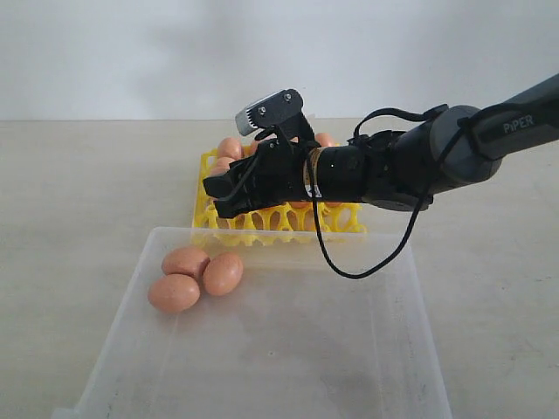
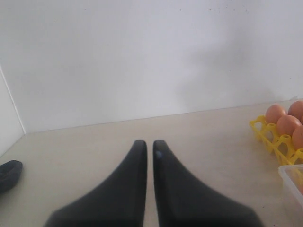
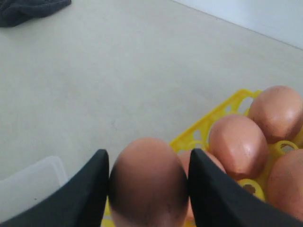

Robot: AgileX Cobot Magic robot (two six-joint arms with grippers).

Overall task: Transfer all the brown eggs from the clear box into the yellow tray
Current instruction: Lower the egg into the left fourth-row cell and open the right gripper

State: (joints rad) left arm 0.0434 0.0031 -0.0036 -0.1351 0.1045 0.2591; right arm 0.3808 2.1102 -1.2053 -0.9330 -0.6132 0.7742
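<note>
My right gripper (image 1: 218,194) hangs over the front left part of the yellow tray (image 1: 262,229). In the right wrist view it (image 3: 147,158) is part open around a brown egg (image 3: 147,182), one finger on each side. Several brown eggs (image 3: 236,144) sit in the tray's cups beside it, and some show behind the arm (image 1: 230,147). Three brown eggs (image 1: 185,260) lie together in the far left corner of the clear box (image 1: 306,349). My left gripper (image 2: 149,142) is shut and empty over bare table, away from the tray (image 2: 265,132); the exterior view does not show it.
The clear box (image 1: 349,262) stands just in front of the tray, their edges close together. A black cable loops down from my right arm over the box's far rim. A dark cloth (image 3: 28,9) lies on the table, far from the tray.
</note>
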